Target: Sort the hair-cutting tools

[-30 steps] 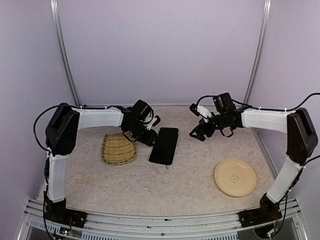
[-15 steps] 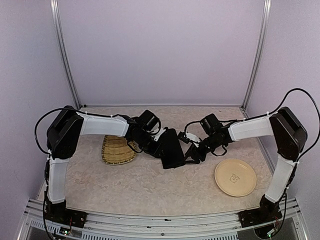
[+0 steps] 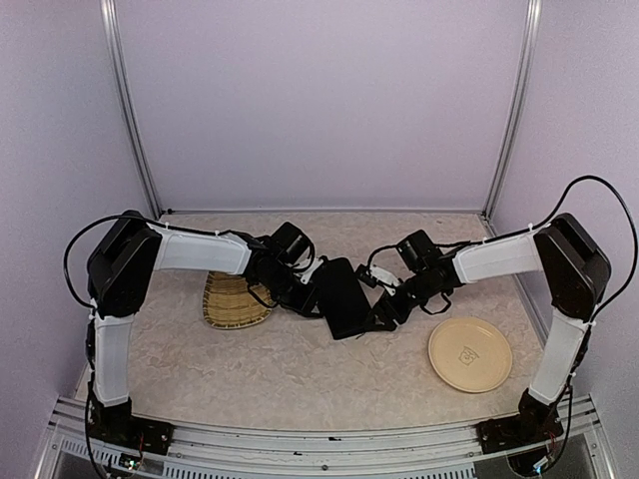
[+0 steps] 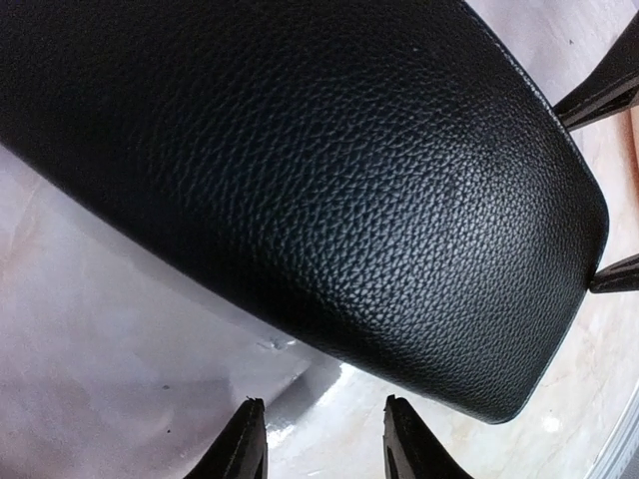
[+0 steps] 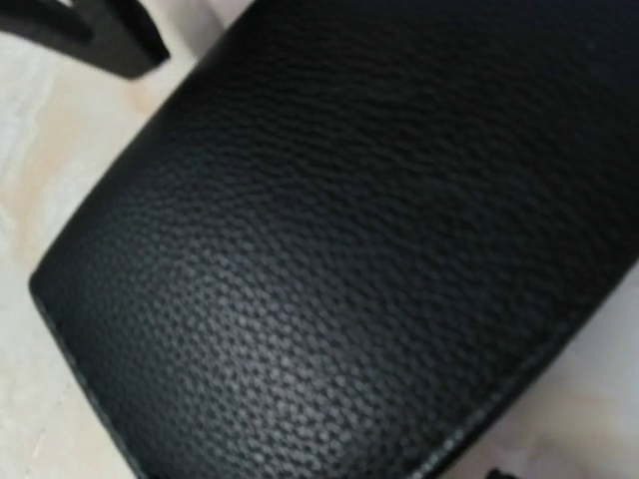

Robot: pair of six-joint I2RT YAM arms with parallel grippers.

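No scissors or hair clips show in any view. The black zip case (image 3: 342,296) lies tilted on the table between the two arms and fills the left wrist view (image 4: 300,180) and the right wrist view (image 5: 339,259). My left gripper (image 3: 306,290) is at the case's left edge; in its wrist view its gripper (image 4: 324,449) is open and empty just short of the case. My right gripper (image 3: 385,311) is at the case's right edge. Its two fingers (image 4: 599,90) show spread apart in the left wrist view, holding nothing.
The woven bamboo tray (image 3: 234,299) lies left of the case, partly under my left arm. A round beige plate (image 3: 469,354) lies at the front right. Purple walls with metal posts close the back and sides.
Both grippers have come down and inward to the case's two sides. The case has turned and slid a little toward the front right.
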